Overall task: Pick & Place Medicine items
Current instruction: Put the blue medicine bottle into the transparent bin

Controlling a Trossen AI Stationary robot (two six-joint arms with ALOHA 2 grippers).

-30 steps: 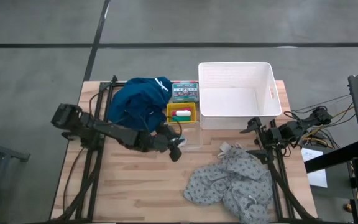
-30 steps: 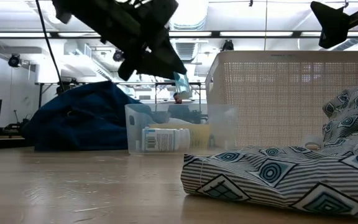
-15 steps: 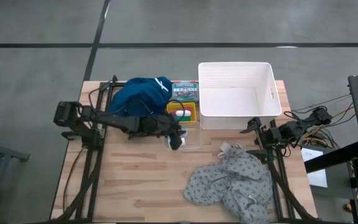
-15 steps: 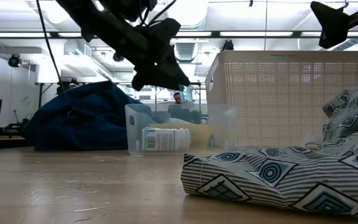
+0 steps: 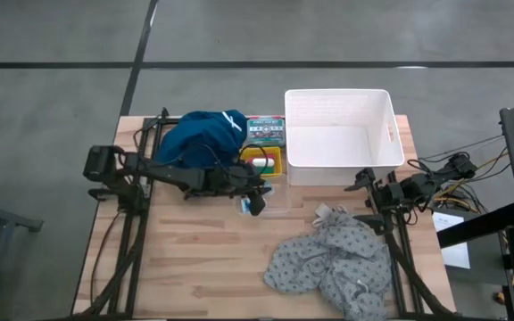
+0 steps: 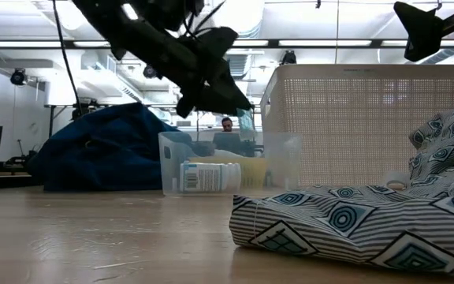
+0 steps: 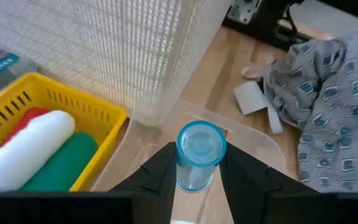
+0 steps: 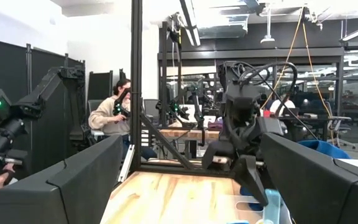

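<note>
Left gripper (image 7: 194, 180) pinches my translucent blue cylindrical tube (image 7: 199, 155) above the clear plastic bin (image 6: 231, 162), near the yellow slotted basket (image 7: 73, 109); right gripper (image 5: 367, 185) waits spread wide, empty.

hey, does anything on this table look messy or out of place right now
Two cloths look out of place. A grey patterned cloth lies crumpled over the table's near right part, and a dark blue cloth is heaped by the yellow basket. Otherwise, the left gripper holds a pale blue tube over the clear container.
</note>
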